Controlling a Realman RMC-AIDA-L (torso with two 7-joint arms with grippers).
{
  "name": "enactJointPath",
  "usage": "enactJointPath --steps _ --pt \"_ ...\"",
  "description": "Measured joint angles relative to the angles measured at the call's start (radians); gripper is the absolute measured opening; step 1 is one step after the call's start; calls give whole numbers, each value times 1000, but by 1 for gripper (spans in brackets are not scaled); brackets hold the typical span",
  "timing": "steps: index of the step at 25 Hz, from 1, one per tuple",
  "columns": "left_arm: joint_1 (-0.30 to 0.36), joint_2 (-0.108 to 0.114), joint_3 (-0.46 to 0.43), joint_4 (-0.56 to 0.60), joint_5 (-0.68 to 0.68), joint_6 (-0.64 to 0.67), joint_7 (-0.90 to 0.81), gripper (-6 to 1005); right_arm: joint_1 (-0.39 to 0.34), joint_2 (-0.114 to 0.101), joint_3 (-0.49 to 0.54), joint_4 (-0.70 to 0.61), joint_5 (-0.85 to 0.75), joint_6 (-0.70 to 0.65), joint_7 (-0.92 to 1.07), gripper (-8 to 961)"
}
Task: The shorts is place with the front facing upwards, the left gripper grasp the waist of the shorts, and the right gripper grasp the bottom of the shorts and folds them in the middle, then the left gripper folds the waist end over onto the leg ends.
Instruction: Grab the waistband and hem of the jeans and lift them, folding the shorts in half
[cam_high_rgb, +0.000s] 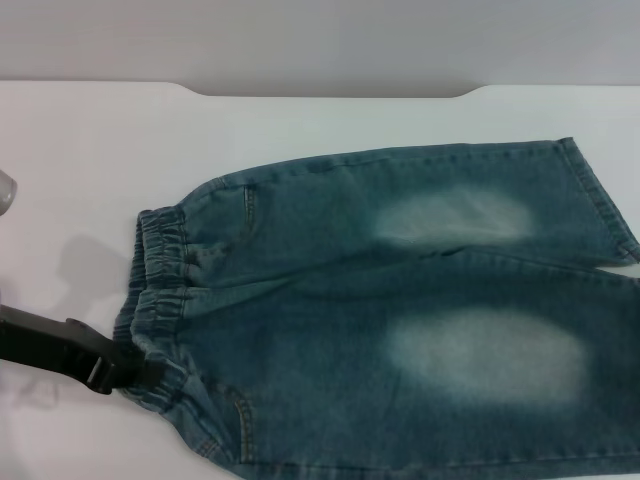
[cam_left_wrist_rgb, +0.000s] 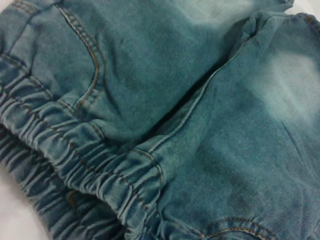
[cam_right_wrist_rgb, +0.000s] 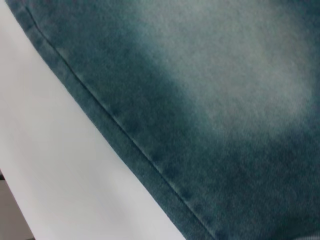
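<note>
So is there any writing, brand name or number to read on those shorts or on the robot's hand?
None. The shorts show only plain denim, stitching and two pale faded patches. The left hand at the waist of the shorts bears no readable mark, and the white table is bare of text.

left arm: black, enters from the left edge, near side, reaching right | left gripper (cam_high_rgb: 135, 375): tip at the near-left, against the gathered waistband (cam_high_rgb: 160, 262), finger spread not discernible | right arm and gripper: not visible in the head view
</note>
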Motion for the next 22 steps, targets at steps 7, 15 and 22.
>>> enactJointPath --steps 7,15,22 --pt "-2 1 0 -2 0 -2 1 50 4 1 -15 0 0 -4 1 502" --pt "-7 2 0 -2 0 -5 1 50 3 -3 -37 -1 -1 -6 1 363" --pt "-14 2 0 -2 0 -5 -1 50 -5 -2 -53 0 -1 2 6 117"
